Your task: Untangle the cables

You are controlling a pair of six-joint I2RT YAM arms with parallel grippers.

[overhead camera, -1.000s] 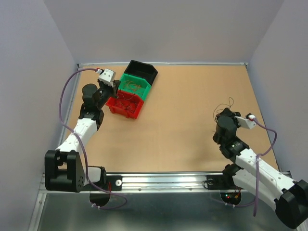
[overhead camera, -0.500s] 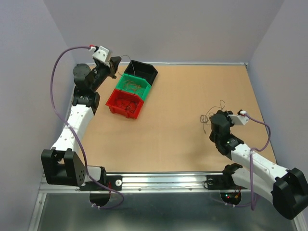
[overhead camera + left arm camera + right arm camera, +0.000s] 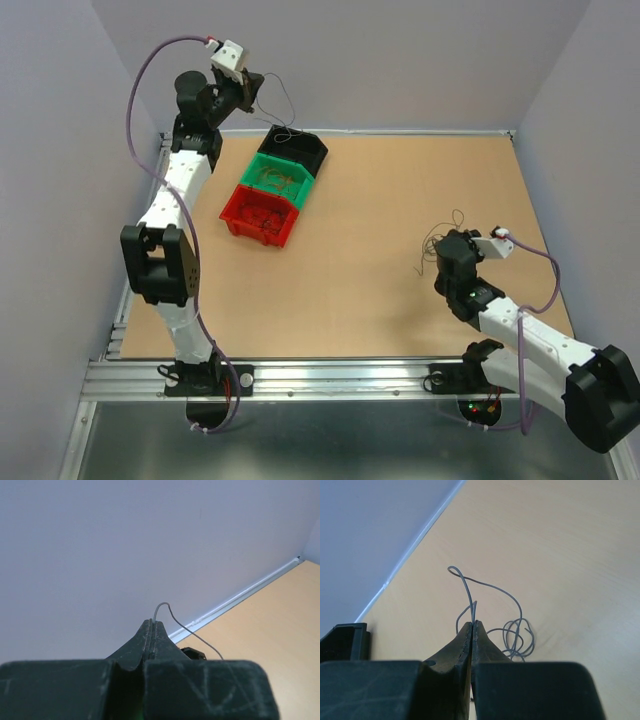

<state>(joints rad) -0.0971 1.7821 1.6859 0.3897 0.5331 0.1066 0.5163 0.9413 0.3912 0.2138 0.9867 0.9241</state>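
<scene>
My left gripper point(image 3: 252, 86) is raised high near the back wall and shut on one thin grey strand point(image 3: 283, 112) that trails down toward the black bin point(image 3: 303, 150). In the left wrist view the strand point(image 3: 163, 605) loops out of the shut gripper point(image 3: 152, 622). Thin wiry cables lie in the green bin point(image 3: 279, 176) and the red bin point(image 3: 260, 214). My right gripper point(image 3: 441, 252) is low over the table at the right, shut on a grey cable point(image 3: 457, 216). In the right wrist view this cable point(image 3: 514, 600) rises from the shut gripper point(image 3: 473, 624) and coils on the table.
The three bins stand in a diagonal row at the back left of the wooden table point(image 3: 400, 190). Grey walls close the left, back and right sides. A metal rail point(image 3: 330, 375) runs along the near edge.
My left arm has swung up and back from the bins toward the back wall, drawing a strand up with it. My right gripper has shifted slightly left with its cable.
</scene>
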